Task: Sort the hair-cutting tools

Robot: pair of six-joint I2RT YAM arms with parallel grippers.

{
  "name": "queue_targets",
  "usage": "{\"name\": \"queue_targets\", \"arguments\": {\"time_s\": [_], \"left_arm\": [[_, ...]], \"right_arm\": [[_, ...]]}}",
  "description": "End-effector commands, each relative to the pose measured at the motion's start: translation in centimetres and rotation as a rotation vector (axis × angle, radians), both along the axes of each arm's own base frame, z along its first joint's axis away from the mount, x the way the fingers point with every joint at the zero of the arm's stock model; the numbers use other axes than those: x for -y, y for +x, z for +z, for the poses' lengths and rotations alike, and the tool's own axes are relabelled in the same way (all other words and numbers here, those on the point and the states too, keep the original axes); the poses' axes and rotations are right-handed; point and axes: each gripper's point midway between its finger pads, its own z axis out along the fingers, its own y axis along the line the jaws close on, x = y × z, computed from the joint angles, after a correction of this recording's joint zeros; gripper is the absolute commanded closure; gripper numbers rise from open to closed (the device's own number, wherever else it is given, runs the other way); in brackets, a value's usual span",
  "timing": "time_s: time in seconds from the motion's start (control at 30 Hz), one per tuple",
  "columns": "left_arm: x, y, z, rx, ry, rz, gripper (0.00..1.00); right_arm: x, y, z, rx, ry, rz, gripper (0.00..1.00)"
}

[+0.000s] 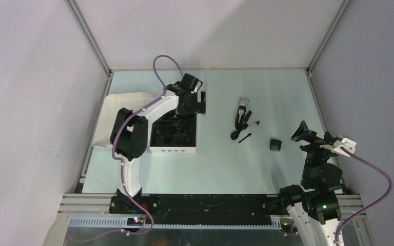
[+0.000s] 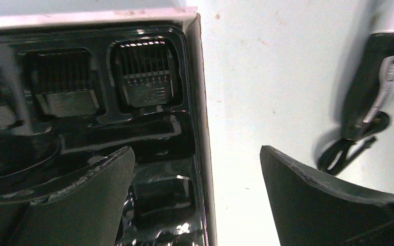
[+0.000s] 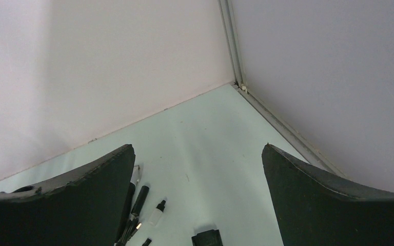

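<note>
The silver-and-black clipper [image 1: 242,109] lies on the table right of centre, with its black cord [image 1: 235,134] and a thin black brush [image 1: 245,137] just below it. A small black comb attachment [image 1: 275,144] lies further right. My left gripper [image 1: 195,104] hangs open over the far right corner of the box's black tray [image 1: 173,137]. In the left wrist view the gripper [image 2: 196,154] straddles the tray's edge, and the clipper [image 2: 373,87] lies off to the right. My right gripper [image 1: 313,136] is open, raised right of the comb attachment [image 3: 208,239], holding nothing.
At least three comb attachments [image 2: 143,77] sit in slots of the tray [image 2: 133,133]. The box's white lid [image 1: 117,119] lies open to the left. A small white bottle [image 3: 155,213] and a black stick [image 3: 139,200] lie beside the clipper. Enclosure walls stand on three sides.
</note>
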Motion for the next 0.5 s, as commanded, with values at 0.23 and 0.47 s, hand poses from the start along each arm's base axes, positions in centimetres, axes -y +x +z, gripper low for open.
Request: {"name": "queue_targets", "arguments": {"time_s": [0.23, 0.47], "left_arm": [[5.2, -3.1, -0.9, -0.05, -0.048, -0.19, 0.01], [6.9, -8.3, -0.4, -0.068, -0.024, -0.408, 0.02]], "right_arm": [[0.1, 0.0, 0.4, 0.008, -0.009, -0.005, 0.01], [0.0, 0.0, 0.4, 0.007, -0.01, 0.0, 0.0]]}}
